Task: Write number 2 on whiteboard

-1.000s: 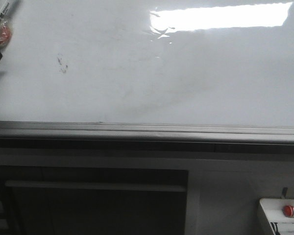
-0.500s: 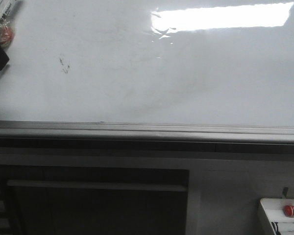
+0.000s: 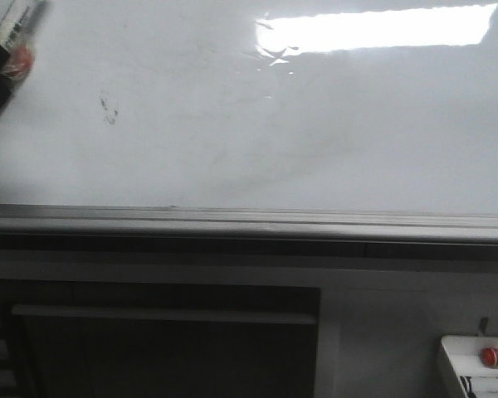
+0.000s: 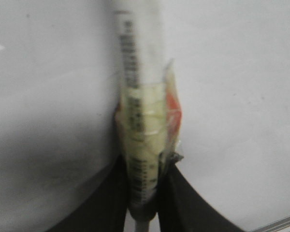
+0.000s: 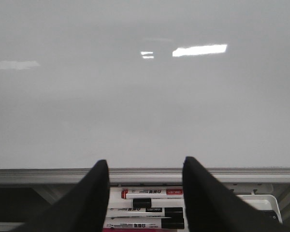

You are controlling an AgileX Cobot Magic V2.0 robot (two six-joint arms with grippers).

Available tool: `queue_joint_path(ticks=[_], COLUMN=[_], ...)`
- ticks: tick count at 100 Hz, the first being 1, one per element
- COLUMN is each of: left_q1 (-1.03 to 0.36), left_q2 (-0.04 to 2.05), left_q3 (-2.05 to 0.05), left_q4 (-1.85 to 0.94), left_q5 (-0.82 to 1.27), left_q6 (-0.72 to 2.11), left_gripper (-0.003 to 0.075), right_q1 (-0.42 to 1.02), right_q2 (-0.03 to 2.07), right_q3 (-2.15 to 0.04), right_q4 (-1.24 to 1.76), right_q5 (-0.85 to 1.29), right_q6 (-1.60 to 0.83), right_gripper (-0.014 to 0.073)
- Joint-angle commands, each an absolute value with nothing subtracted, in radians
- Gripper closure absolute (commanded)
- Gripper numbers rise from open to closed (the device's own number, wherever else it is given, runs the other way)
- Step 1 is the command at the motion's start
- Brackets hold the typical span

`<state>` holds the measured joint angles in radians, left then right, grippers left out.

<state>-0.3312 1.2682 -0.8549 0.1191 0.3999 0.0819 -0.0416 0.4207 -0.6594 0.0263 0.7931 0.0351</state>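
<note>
Glossy white whiteboard (image 3: 257,124) across the upper half of the front view, with a bright rectangular light reflection (image 3: 373,27) at upper right and a grey metal rail (image 3: 249,222) along the lower edge. No drawn digit 2 to be made out anywhere on it; only a small faint dark smudge (image 3: 108,108) at left of the frame, below and right of the left gripper. Left gripper (image 3: 2,65) at the upper left corner of the front view, black and blurred, pinching a white marker (image 3: 21,23) wrapped with clear tape and a bit of red. Same marker (image 4: 144,121) in the left wrist view, squeezed between the two black fingers (image 4: 106,198) and pointing at the board; whether the tip touches, impossible to tell. Right gripper (image 5: 145,193) spread wide, holding nothing, in front of the board's lower rail. Seen between its fingers (image 5: 89,200), a small white tray (image 5: 263,203) with several markers (image 5: 152,193), one red-capped. Same tray (image 3: 475,365) at the lower right corner of the front view, under the rail, well apart from the left gripper.
</note>
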Motion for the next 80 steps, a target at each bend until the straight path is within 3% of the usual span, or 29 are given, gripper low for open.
queue_joint_path(ticks=[1, 20, 53, 80], left_q1=[-0.349, -0.351, -0.397, -0.533], left_q2=[1.242, 1.161, 1.073, 1.083], left_q3=[-0.888, -0.918, -1.033, -1.059], left_q4=[0.106, 0.105, -0.037, -0.264], left_q5=[0.345, 0.498, 0.942, 1.029], left_q6=[0.082, 0.082, 0.353, 0.618], left_gripper=[0.0694, 0.0738, 0.0738, 0.0738], right_q1=[-0.046, -0.046, -0.046, 0.032], right_q2=[0.437, 0.440, 0.617, 0.829], right_q3=[-0.694, -0.694, -0.726, -0.873], right_q4=[0.030, 0.151, 0.530, 0.788], right_q5=[0.727, 0.739, 0.881, 1.101], right_q6=[0.025, 0.000, -0.440, -0.798], right_gripper=[0.0284, 0.0284, 0.0284, 0.0284])
